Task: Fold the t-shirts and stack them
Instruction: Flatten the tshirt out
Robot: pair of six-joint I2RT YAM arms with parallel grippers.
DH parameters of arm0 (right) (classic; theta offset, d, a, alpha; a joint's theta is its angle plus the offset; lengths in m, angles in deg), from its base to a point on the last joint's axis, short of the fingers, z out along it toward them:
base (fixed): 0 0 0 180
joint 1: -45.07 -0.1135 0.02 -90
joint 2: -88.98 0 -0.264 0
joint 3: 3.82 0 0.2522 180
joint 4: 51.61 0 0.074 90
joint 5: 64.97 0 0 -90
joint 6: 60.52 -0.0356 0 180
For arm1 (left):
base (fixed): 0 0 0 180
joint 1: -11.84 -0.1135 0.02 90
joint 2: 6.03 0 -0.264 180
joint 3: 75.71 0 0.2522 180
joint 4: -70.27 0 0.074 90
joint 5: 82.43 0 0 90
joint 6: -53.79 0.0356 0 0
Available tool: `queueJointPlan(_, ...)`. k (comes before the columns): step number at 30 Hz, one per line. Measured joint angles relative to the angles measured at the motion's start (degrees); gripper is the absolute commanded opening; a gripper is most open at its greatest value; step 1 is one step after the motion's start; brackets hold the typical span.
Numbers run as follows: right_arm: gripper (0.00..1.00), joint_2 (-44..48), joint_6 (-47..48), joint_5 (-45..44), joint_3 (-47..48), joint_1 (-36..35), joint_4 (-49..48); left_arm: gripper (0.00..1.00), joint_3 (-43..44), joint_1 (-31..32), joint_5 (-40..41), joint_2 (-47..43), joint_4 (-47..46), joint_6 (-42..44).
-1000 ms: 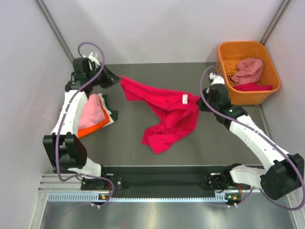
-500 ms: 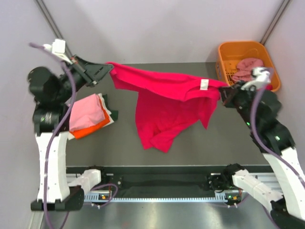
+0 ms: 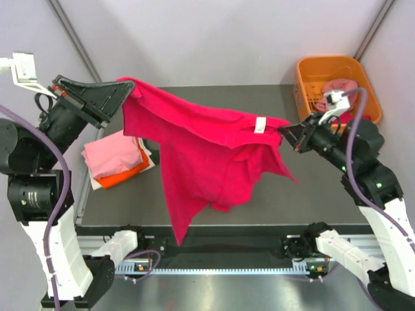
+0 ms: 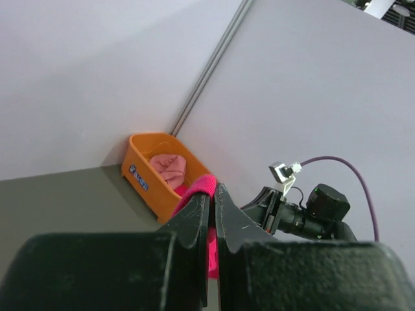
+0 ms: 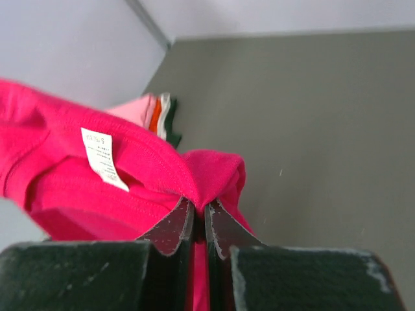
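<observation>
The crimson-pink t-shirt (image 3: 207, 155) hangs in the air, stretched between both grippers, its white neck label (image 3: 260, 125) facing up. My left gripper (image 3: 128, 89) is shut on its left shoulder, high at the back left. My right gripper (image 3: 285, 129) is shut on its right shoulder, in front of the basket. The cloth shows pinched in the left wrist view (image 4: 202, 186) and the right wrist view (image 5: 201, 175). The shirt's lower part dangles toward the table's front edge. A folded stack (image 3: 117, 159) of light pink, orange, white and dark green shirts lies at the left.
An orange plastic basket (image 3: 310, 71) stands at the back right with a dusty pink shirt (image 3: 340, 86) inside; it also shows in the left wrist view (image 4: 139, 173). Grey walls close in at both sides and the back. The dark table (image 3: 324, 188) shows bare at the right.
Both arms have risen and pulled apart, lifting the crimson-pink shirt off the table. It went from a crumpled heap to hanging spread out, its bottom swinging toward the front edge.
</observation>
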Motion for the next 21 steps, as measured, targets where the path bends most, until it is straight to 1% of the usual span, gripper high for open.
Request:
queueJointPlan(5, 0.00, -0.3, -0.8, 5.5, -0.9, 0.0, 3.6, 0.00, 2.3, 0.0, 1.7, 1.5, 5.2, 1.9)
queueJointPlan(8, 0.00, 0.1, -1.0, 8.1, -1.0, -0.1, 3.5, 0.00, 3.5, 0.0, 3.1, 2.1, 6.3, 2.8)
queueJointPlan(11, 0.00, 0.5, -1.9, 10.3, -4.1, -0.2, 0.8, 0.00, 2.7, 0.0, 3.4, 2.2, 5.3, 3.1)
queueJointPlan(13, 0.00, 0.4, -2.9, 11.0, -8.3, -0.2, -2.0, 0.00, -0.4, 0.0, 3.6, 2.1, 3.3, 3.1)
queueJointPlan(16, 0.00, 0.1, -4.6, 10.6, -15.6, -0.3, -5.1, 0.00, -7.4, 0.2, 3.6, 4.0, -0.6, 2.9)
queueJointPlan(21, 0.00, 0.4, -6.8, 6.6, -28.5, -0.5, -7.8, 0.00, -18.3, 3.9, 6.1, 13.1, -4.6, 3.1)
